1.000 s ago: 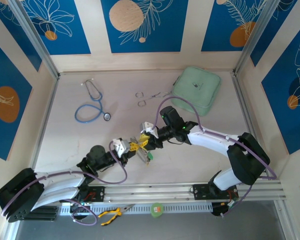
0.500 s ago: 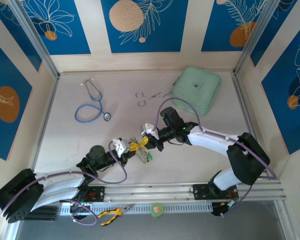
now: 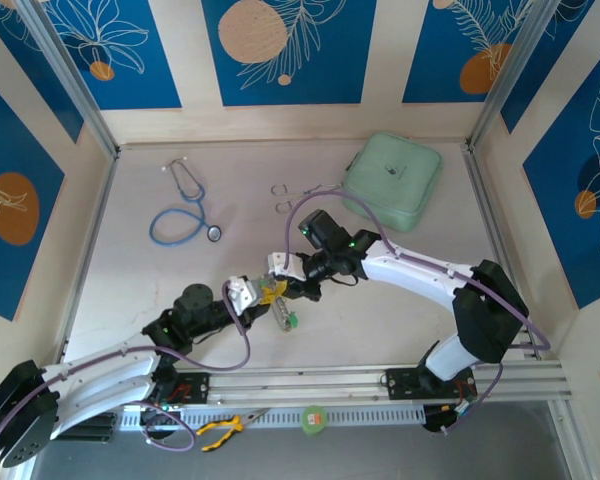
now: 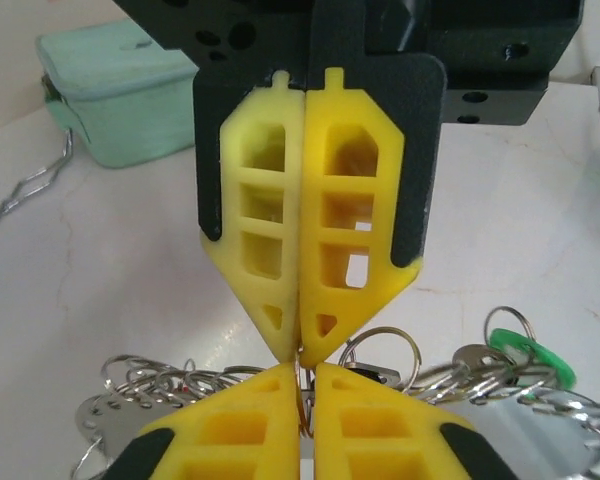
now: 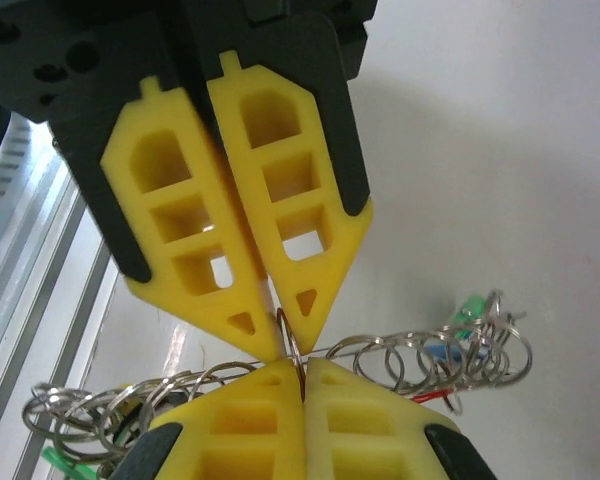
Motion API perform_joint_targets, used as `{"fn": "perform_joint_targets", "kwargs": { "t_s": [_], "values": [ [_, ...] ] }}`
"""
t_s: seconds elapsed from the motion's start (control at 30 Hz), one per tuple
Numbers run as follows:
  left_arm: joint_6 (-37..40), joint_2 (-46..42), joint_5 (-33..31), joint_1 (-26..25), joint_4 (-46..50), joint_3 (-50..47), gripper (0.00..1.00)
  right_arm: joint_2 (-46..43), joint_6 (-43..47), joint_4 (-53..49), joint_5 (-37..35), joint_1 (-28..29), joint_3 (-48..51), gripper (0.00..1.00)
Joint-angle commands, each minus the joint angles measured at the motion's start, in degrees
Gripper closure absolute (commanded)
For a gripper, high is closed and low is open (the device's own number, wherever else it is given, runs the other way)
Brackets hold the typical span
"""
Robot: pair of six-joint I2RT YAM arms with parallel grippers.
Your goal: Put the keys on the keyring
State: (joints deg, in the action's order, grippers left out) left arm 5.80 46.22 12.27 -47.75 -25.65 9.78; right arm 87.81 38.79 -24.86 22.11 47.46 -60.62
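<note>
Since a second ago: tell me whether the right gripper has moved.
Yes. The right gripper has shifted left across the table, ending farther from the green pouch, which stayed put.

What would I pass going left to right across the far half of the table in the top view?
In order: stethoscope → forceps → green pouch.
</note>
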Motion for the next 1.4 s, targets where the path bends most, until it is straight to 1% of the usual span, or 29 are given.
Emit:
{"fn": "perform_joint_targets", "kwargs": {
  "t_s": [0.0,0.03,0.1,0.13,0.17,0.2,0.23,0.3,0.43,0.67,0.9,0.97,1.17,1.23,1.3,1.37],
  "values": [
    [2.02,1.25,1.11,0.29,3.26,2.04,0.98,0.32,2.14,-4.23,0.22,1.06,-2.69,1.00],
    [2.08,1.77,1.32,0.28,2.76,2.08,1.00,0.30,2.17,-4.40,0.41,1.29,-2.91,1.00],
    [2.02,2.78,1.36,0.29,0.85,2.09,1.00,-0.64,0.44,-2.45,1.43,1.22,-2.18,1.00],
    [1.85,3.07,1.43,0.29,-0.17,1.93,1.00,-1.67,-1.22,-0.26,2.71,0.51,-0.97,0.93],
    [1.65,3.26,1.72,0.24,-2.14,1.54,1.00,-3.43,-3.59,3.16,5.06,-1.08,1.33,0.81],
    [0.91,3.44,1.94,0.26,-5.01,0.66,1.00,-5.13,-5.66,7.35,7.34,-2.67,4.15,0.73],
    [0.26,3.57,2.25,0.27,-7.79,-0.09,1.00,-6.41,-6.81,10.34,8.57,-3.69,6.34,0.70],
    [-0.16,4.07,3.22,0.29,-11.06,-0.90,1.00,-7.65,-7.09,12.86,9.38,-4.74,8.80,0.68],
    [-0.31,4.66,5.84,0.29,-12.68,-1.04,1.00,-5.73,-5.78,10.53,9.27,-4.75,8.41,0.70],
    [-1.12,4.34,4.62,0.29,-14.77,-1.95,1.00,-5.10,-4.42,9.93,11.47,-4.85,9.59,0.71],
    [-1.93,4.34,4.19,0.24,-15.43,-2.40,1.00,-7.05,-4.87,13.43,10.24,-4.68,12.72,0.68],
    [-2.09,4.32,4.55,0.29,-15.79,-2.52,1.00,-6.54,-4.77,13.70,9.12,-4.23,12.43,0.68],
    [-2.46,4.74,5.35,0.28,-16.95,-2.59,1.00,-5.38,-5.81,16.23,9.26,-3.56,12.08,0.71],
    [-2.72,5.20,5.56,0.26,-17.69,-2.74,1.00,-5.17,-5.95,16.47,9.47,-3.61,11.95,0.73],
    [-2.98,5.53,5.74,0.28,-18.48,-2.83,1.00,-4.93,-5.98,16.51,9.87,-3.52,11.83,0.80],
    [-3.34,5.87,5.53,0.23,-19.61,-3.08,1.00,-4.79,-5.96,16.39,10.37,-3.43,11.67,0.99]
  ]
}}
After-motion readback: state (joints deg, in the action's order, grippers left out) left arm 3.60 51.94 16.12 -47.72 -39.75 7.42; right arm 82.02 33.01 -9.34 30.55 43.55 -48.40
